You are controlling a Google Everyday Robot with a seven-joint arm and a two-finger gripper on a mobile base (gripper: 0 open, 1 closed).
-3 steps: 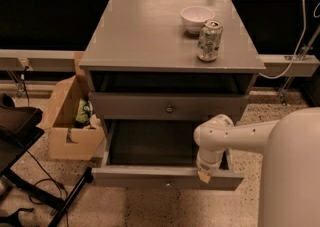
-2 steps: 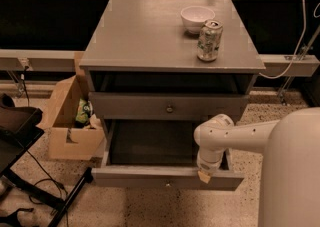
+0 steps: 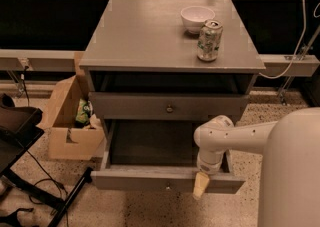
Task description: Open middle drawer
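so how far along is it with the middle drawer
Mostly done: the middle drawer is pulled well out, its dark inside showing below the closed drawer above. In hand: the gripper sits at its front edge. Left: probably only backing away from it.

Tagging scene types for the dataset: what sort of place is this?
Probably a lab or office test area: plain grey cabinet, cardboard box on a speckled floor. The gripper hangs at the front of the pulled-out drawer.
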